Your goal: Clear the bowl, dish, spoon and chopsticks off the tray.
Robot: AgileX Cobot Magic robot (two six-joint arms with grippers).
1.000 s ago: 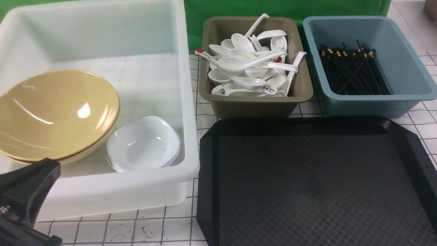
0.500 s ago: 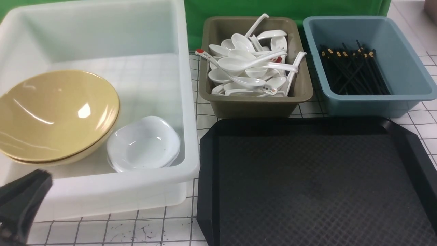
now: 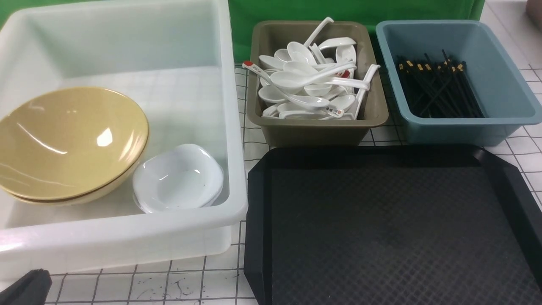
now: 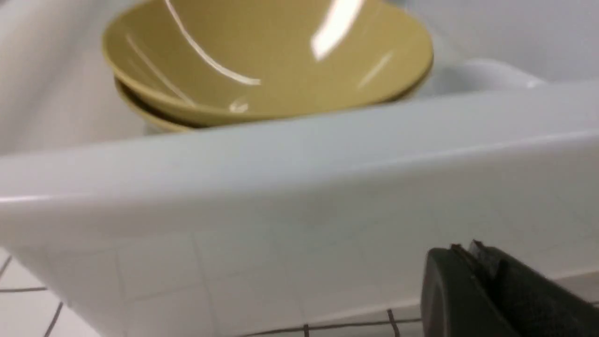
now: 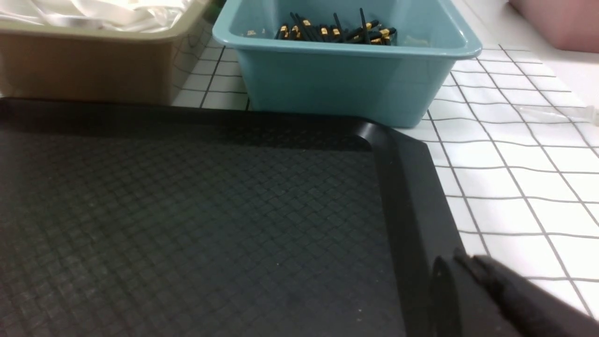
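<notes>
The black tray (image 3: 381,228) lies at the front right with nothing on its textured surface (image 5: 187,224). The mustard-yellow bowl (image 3: 67,140) rests on another like it inside the white tub (image 3: 127,237), with the white dish (image 3: 180,178) beside it on a second dish. White spoons (image 3: 305,80) are piled in the olive tub (image 3: 317,127); I cannot single out the task's spoon. Black chopsticks (image 3: 436,84) lie in the blue tub (image 3: 449,127). My left gripper (image 3: 25,288) is shut and empty, low in front of the white tub (image 4: 299,154). My right gripper (image 5: 463,260) is not quite shut over the tray's rim.
The three tubs stand on a white gridded cloth, the white one left of the tray, the olive and blue ones behind it. A green backdrop closes the far side. A pink thing (image 5: 557,18) sits beyond the blue tub (image 5: 346,79).
My left gripper has drawn back from the white tub's front wall, down into the bottom-left corner of the front view. Nothing else has moved.
</notes>
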